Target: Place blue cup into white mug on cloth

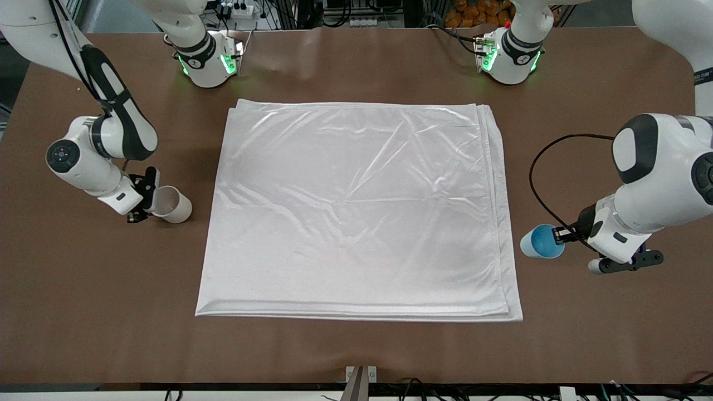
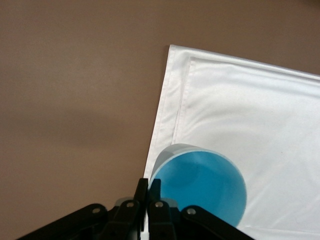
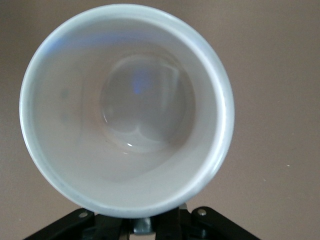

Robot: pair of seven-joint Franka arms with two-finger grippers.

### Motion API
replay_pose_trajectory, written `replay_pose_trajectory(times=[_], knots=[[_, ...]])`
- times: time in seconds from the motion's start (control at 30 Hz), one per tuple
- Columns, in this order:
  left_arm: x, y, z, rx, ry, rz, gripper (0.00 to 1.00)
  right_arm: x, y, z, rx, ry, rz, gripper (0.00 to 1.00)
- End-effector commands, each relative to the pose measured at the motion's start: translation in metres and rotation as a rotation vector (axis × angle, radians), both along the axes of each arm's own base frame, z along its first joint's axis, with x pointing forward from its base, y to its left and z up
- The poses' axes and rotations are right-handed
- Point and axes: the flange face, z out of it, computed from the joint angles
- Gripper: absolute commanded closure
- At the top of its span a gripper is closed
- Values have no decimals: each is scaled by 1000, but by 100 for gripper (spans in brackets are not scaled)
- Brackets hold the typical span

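The cloth (image 1: 356, 211) lies flat in the middle of the table. My left gripper (image 1: 557, 236) is shut on the rim of the blue cup (image 1: 540, 241) and holds it upright, just off the cloth's edge toward the left arm's end. In the left wrist view the fingers (image 2: 155, 189) pinch the wall of the blue cup (image 2: 200, 187), with the cloth's corner (image 2: 240, 110) under it. My right gripper (image 1: 148, 198) is shut on the white mug (image 1: 171, 205), held upright over bare table at the right arm's end. The mug's open mouth fills the right wrist view (image 3: 127, 107); its handle is hidden.
The brown table (image 1: 356, 351) surrounds the cloth. Both arm bases (image 1: 209, 58) (image 1: 509, 55) stand along the edge farthest from the front camera. A black cable (image 1: 537, 184) loops beside the left arm. A metal bracket (image 1: 359, 379) sits at the edge nearest the front camera.
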Motion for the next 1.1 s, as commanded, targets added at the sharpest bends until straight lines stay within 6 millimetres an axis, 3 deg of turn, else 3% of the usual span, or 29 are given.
replay_pose_trajectory(times=[0.0, 0.2, 0.53, 0.8, 1.07], knots=[[-4, -4, 9, -16, 7, 17, 100, -3, -11, 9, -7, -18, 11, 100], [-4, -10, 9, -20, 9, 30, 100, 0, -20, 30, -20, -50, -2, 100], [-6, -14, 13, -19, 4, 41, 100, 10, -18, 67, -33, -34, -3, 100], [-6, -15, 13, -18, 5, 54, 100, 32, 11, 95, 51, -5, -47, 100], [-6, -19, 13, -18, 5, 48, 100, 48, 65, 115, 113, 20, -106, 100]])
